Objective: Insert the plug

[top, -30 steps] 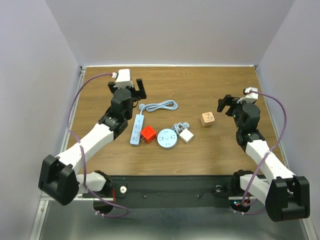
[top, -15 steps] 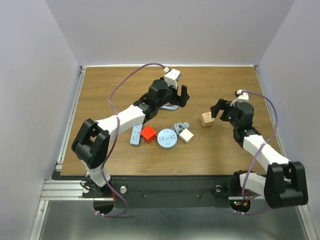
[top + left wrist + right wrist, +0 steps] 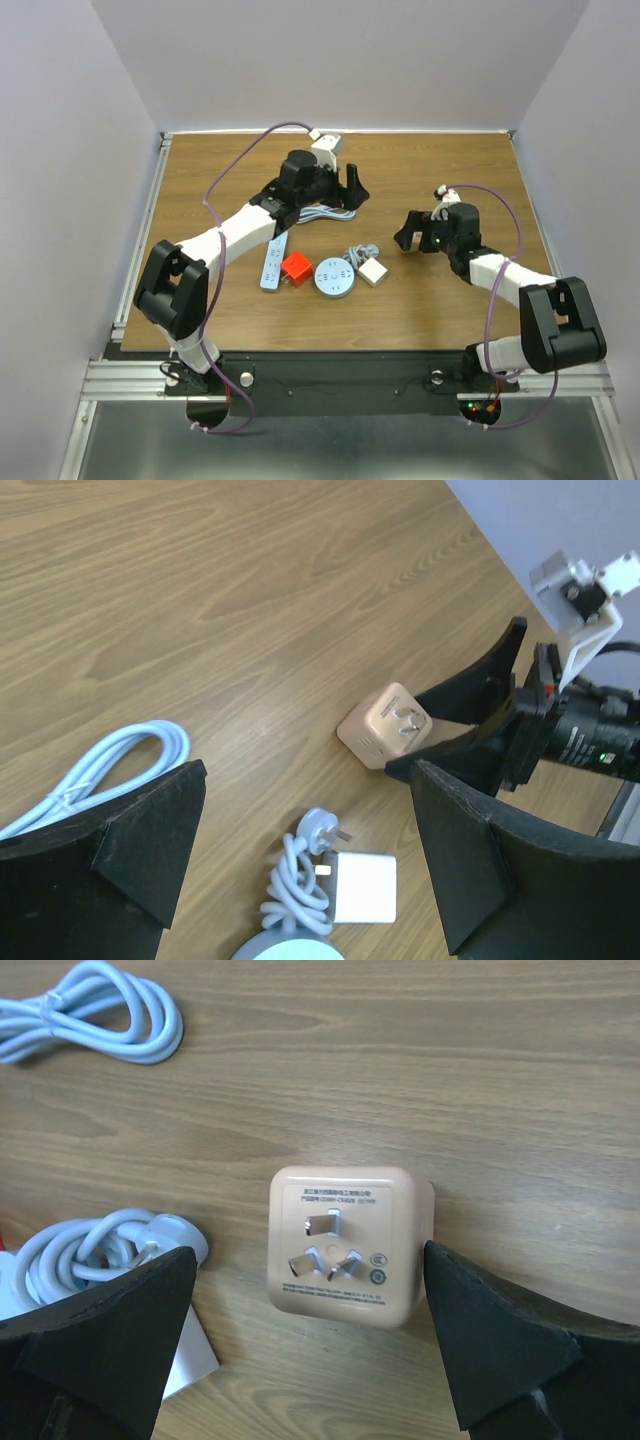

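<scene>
The plug (image 3: 345,1245) is a beige cube lying on its back, its three prongs pointing up. It sits right of the tabletop's (image 3: 450,170) middle, about halfway between the near and far edges and well in from the right edge. The right gripper (image 3: 404,230) hangs over it with its jaws spread wide, one finger on each side of the cube. Neither finger touches it and it holds nothing. That looks like lining up for a side grasp that leaves the prongs free.

The left gripper (image 3: 348,192) is also wide open and empty. It hovers further back, near the middle of the tabletop, above the coiled pale blue cable (image 3: 100,770), and seems to be waiting to steady whatever the plug goes into.

That is most likely the white power strip (image 3: 272,262), which lies left of centre with a red cube (image 3: 295,268) touching its side.

Between the plug and the strip sit a white charger (image 3: 362,888) with its bundled cord and a round pale blue disc (image 3: 333,277), so a carry across should go above them. The far right quarter of the tabletop and the strip along the near edge are bare wood and give room to swing.
</scene>
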Robot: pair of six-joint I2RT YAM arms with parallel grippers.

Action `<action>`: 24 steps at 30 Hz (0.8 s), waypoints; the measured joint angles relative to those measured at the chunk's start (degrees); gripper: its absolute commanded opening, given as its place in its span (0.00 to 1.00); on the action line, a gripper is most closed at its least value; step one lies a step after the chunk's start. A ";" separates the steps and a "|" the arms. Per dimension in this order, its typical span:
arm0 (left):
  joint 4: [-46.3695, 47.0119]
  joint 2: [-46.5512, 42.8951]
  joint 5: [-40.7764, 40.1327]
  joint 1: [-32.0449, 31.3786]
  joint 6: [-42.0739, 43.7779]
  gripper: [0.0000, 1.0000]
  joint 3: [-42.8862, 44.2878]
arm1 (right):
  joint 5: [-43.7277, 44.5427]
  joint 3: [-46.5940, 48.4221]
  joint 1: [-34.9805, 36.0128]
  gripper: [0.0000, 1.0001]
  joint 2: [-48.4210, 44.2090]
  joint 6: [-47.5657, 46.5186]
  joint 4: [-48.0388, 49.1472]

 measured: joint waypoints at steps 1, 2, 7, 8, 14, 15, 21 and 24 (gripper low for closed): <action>-0.70 -0.57 0.35 0.72 -0.44 0.94 0.00 | 0.79 0.50 0.96 1.00 0.72 -0.24 -0.42; -1.01 -1.03 0.44 1.38 -0.74 0.94 0.00 | 1.20 0.76 1.46 1.00 1.14 -0.39 -0.57; -2.21 -1.84 0.83 2.32 -1.66 0.94 0.00 | 6.80 2.25 4.28 0.98 3.48 -1.33 -1.88; -2.69 -1.84 0.98 2.23 -1.81 0.94 0.00 | 7.76 2.36 4.44 0.97 3.67 -1.46 -1.99; -3.87 -1.79 2.71 2.12 -3.43 0.93 0.02 | 13.16 4.26 4.79 0.56 6.21 -2.21 -2.27; -3.98 -1.75 3.15 2.12 -3.87 0.93 0.07 | 13.79 4.55 4.92 0.46 6.51 -2.40 -2.29; -3.93 -0.59 5.57 2.14 -6.19 0.92 0.52 | 15.50 5.25 6.62 0.00 6.82 -4.46 -2.75; -3.89 0.28 7.76 2.12 -6.78 0.92 0.83 | 15.02 5.14 10.05 0.00 5.07 -6.38 -4.07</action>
